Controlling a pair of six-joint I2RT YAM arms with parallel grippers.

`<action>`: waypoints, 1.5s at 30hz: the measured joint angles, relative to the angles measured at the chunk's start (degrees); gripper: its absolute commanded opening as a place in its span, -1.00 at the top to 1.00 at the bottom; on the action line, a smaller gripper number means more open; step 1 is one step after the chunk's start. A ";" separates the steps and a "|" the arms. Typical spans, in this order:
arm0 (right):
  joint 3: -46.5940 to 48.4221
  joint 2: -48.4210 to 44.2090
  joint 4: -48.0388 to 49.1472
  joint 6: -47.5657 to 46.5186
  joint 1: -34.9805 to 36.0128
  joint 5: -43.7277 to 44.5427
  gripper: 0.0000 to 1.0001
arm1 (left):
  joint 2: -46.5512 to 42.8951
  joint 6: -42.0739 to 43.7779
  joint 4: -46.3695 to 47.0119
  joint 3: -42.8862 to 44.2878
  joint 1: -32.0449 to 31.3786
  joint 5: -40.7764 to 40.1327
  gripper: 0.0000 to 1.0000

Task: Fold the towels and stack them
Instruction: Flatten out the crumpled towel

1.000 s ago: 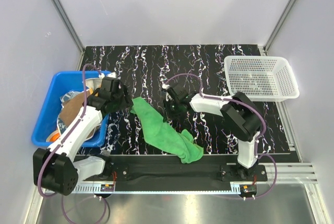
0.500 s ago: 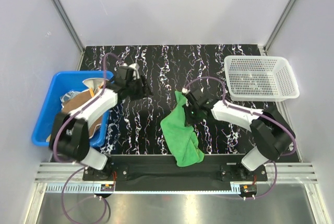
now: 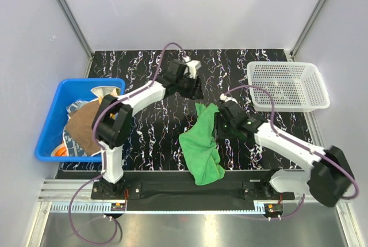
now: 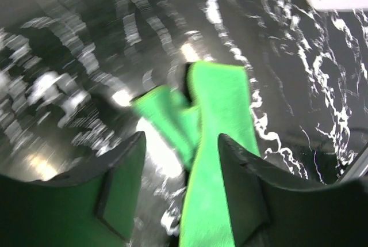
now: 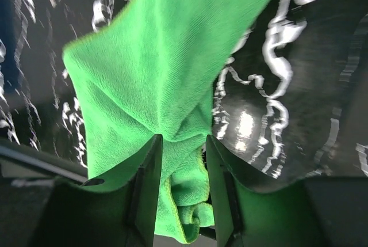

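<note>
Right end effector (image 5: pixel 184 140) is part open and empty just above the green towel (image 3: pixel 201 146). The towel lies free of it on the bench (image 3: pixel 149 137), crumpled end by the near edge. Left end effector (image 4: pixel 181 140) is about half open and holds nothing, hanging near the towel's far corner.

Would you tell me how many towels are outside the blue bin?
1. The green towel is mid-table, let go by the right gripper. Others are piled in the blue bin, some possibly hidden.
</note>
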 measured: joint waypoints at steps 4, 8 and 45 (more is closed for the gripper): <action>0.00 -8.35 -3.26 2.25 -0.20 5.20 0.13 | 6.34 2.64 -0.44 7.30 -3.85 0.39 -0.01; 0.00 -16.11 -6.08 3.21 -0.35 9.05 0.12 | 12.17 4.13 -2.03 13.57 -6.23 0.35 0.01; 0.63 -21.59 -10.78 2.99 -0.50 11.06 0.09 | 23.76 6.32 -6.19 21.90 -10.27 -4.35 1.00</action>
